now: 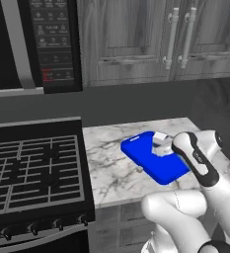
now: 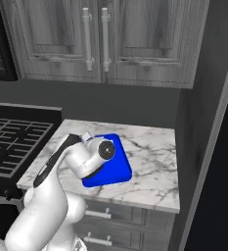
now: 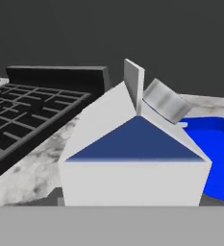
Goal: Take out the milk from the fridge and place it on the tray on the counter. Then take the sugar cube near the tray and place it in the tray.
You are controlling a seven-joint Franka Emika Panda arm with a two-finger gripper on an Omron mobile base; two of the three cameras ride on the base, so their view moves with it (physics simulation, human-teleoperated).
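Observation:
The milk [image 3: 132, 158], a white gable-top carton with a dark blue end and a grey cap, sits right in front of the hand camera and hides the fingertips. From the left base view the milk [image 1: 159, 140] is at the tip of my gripper [image 1: 163, 147], over the far part of the blue tray [image 1: 158, 168]. The jaws stand either side of the carton and hold it. The tray [image 2: 114, 169] lies on the marble counter [image 2: 149, 162]. A tiny pale speck, apparently the sugar cube [image 1: 139, 169], lies on the counter [image 1: 111, 158] just left of the tray.
The black stove [image 1: 32, 168] borders the counter on the left, below a microwave [image 1: 52, 39]. Grey wall cabinets [image 2: 96, 39] hang above. The tall dark fridge [image 2: 206, 127] closes the counter's right end. Bare marble shows right of the tray.

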